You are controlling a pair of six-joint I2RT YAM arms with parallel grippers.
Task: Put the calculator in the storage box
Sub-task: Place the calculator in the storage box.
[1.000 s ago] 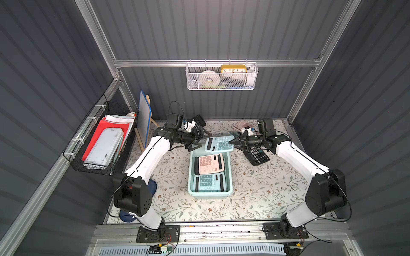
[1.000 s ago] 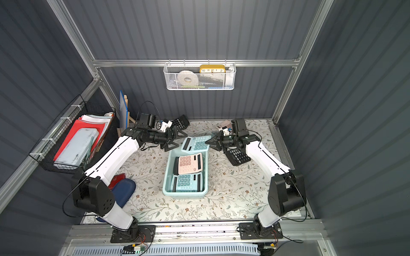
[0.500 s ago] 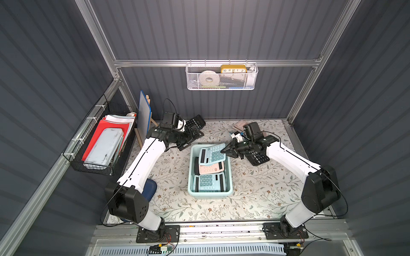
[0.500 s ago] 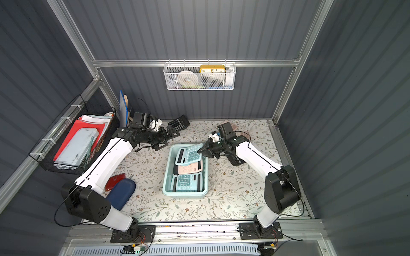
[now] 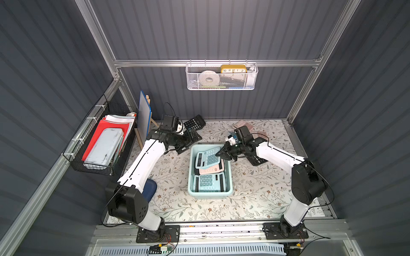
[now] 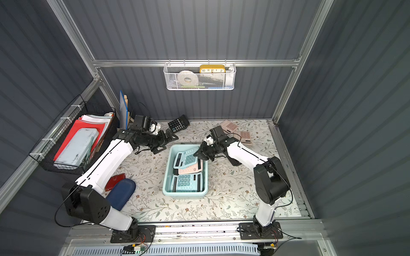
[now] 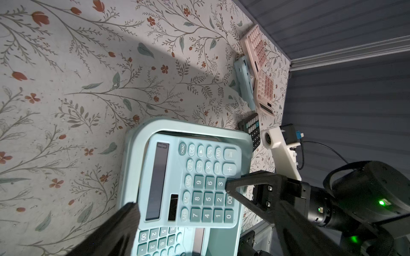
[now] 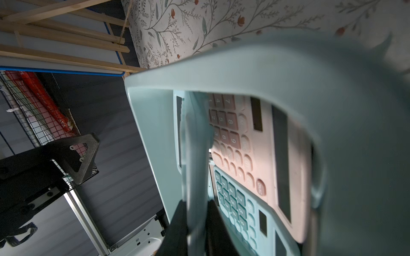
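Floral-patterned tabletop (image 5: pixel 255 190) fills the lower half of both top views. Pale mint storage box (image 5: pixel 209 195) stands at frame centre, long axis running up-frame. Two calculators lie flat in it: a teal calculator (image 5: pixel 207 182) at the lower end and a pink calculator (image 5: pixel 210 170) just above it, partly covered. The task's mint calculator (image 5: pixel 206 157) sits tilted over the upper end of the box, within the rim outline and overlapping the pink unit; whether it rests on that unit cannot be told. The right gripper (image 5: pixel 219 154), just right of centre, is clamped narrow on the calculator's key-side edge. The right wrist view confirms this, showing the mint body edge-on between both fingers (image 8: pixel 177 221) over the box interior. The left gripper (image 5: pixel 191 143) stands up-frame and left of the box's upper-left corner, jaws spread wide and holding nothing, clear of the rim. A black calculator (image 5: pixel 195 122) lies against the back wall, upper centre. Two further pink calculators (image 6: pixel 229 126) lie at the table's upper right.
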